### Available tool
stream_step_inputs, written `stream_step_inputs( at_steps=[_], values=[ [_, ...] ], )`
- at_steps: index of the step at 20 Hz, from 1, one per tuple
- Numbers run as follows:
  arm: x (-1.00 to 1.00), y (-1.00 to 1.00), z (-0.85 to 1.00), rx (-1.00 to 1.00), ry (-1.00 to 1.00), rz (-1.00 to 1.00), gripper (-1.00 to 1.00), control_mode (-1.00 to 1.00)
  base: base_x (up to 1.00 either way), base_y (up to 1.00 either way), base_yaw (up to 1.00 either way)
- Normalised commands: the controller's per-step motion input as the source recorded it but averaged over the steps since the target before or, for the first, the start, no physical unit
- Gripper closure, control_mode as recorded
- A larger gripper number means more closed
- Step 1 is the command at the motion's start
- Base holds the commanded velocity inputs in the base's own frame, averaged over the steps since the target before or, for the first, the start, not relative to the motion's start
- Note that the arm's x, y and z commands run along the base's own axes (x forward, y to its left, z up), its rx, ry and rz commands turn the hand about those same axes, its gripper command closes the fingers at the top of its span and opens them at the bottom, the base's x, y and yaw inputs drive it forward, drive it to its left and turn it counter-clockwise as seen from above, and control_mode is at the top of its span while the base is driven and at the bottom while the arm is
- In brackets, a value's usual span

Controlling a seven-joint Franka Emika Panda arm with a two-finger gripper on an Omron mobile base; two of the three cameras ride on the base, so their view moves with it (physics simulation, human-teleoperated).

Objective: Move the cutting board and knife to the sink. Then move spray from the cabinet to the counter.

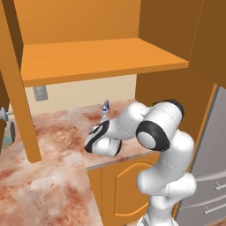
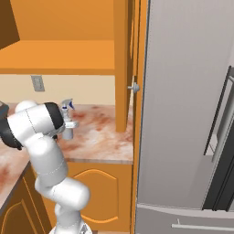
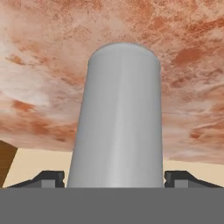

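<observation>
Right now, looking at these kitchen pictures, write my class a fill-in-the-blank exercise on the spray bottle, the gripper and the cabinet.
1. The spray stands upright on the marble ____.
2. In the hand view, the gripper has one fingertip on each ____ of the grey bottle.
3. The gripper's jaws are ____.
4. The cabinet shelf is coloured ____.

Missing words: counter; side; open; orange
</observation>
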Motion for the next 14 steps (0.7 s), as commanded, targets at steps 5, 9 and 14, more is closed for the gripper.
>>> stream_step_inputs(
  at_steps=[5,9,14],
  values=[
    [0.00,0.00,-0.42,0.00,-0.01,-0.16,1.00,-1.00,0.00,0.00,0.00],
    [0.00,0.04,-0.42,0.00,-0.08,-0.14,1.00,-1.00,0.00,0.00,0.00],
    [-0.06,0.21,-0.53,-0.01,-0.16,-0.12,1.00,-1.00,0.00,0.00,0.00]
  ],
)
